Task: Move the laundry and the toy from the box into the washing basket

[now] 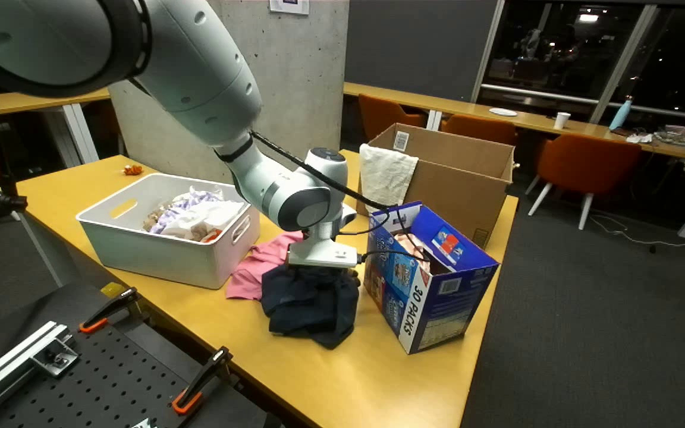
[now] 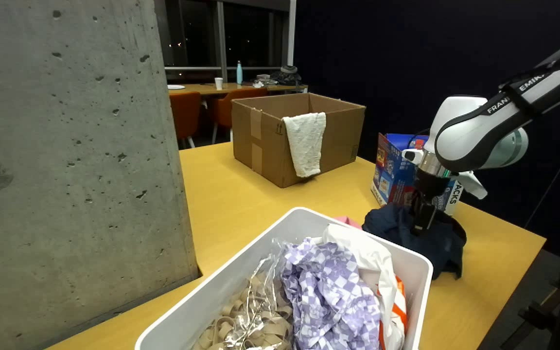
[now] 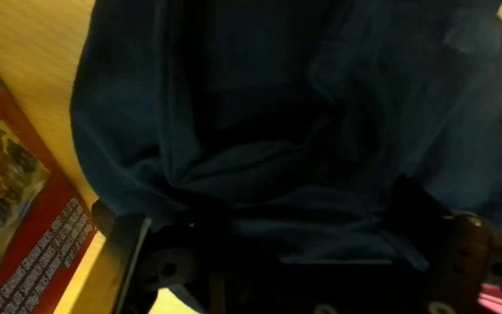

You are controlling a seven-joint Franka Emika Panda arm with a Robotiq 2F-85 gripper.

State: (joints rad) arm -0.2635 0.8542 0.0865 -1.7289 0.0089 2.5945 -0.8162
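Note:
A dark navy cloth (image 1: 313, 309), one piece of the laundry, lies crumpled on the table beside the blue printed box (image 1: 455, 315). My gripper (image 3: 307, 203) is down at this cloth with its jaws wide apart, and navy folds rise between them. In an exterior view the fingers (image 2: 423, 221) touch or dip into the cloth. The pink laundry piece (image 1: 253, 276) lies partly under the navy one, against the washing basket (image 1: 158, 252). Something pale pinkish (image 1: 411, 245) shows inside the box. A small brown bit (image 3: 103, 216) peeks from the navy cloth's edge; I cannot tell whether it is the toy.
Inside the basket are purple-checked cloth (image 2: 328, 291), white plastic (image 2: 367, 250) and beige strips (image 2: 260, 316). A large brown carton (image 2: 265, 150) stands behind, a white towel (image 2: 306, 146) over its side. A small orange object (image 1: 133, 170) lies at the table's far end. Black cables hang from the arm.

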